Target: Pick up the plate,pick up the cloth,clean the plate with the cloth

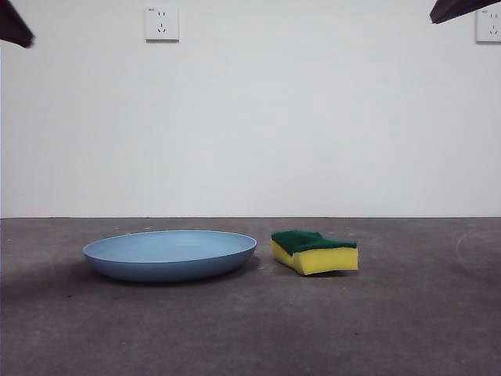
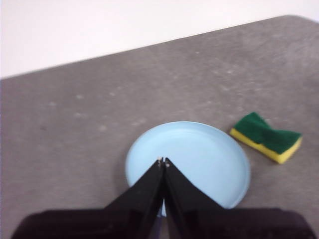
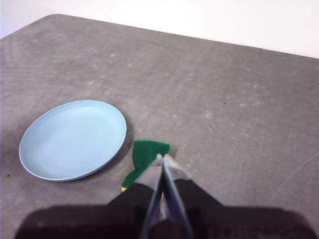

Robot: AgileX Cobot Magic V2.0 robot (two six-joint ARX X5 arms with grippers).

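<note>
While both my arms hang high above the table [image 1: 407, 329], nothing is picked up yet. The plate [image 1: 170, 254] lies flat on the grey surface with the cloth [image 1: 315, 251] just beside it, apart from its rim and green side up. My left gripper [image 2: 163, 162] has its jaws pressed together, empty, and looks at a slant toward the plate, so that arm is the nearer one for lifting it. My right gripper [image 3: 162, 158] is likewise closed on nothing and sits off to the right of the cloth, whose long side runs roughly across the line from plate to cloth. I judge each arm must first spread its jaws, then drop toward its own target: left to the plate's rim, right to the cloth.
</note>
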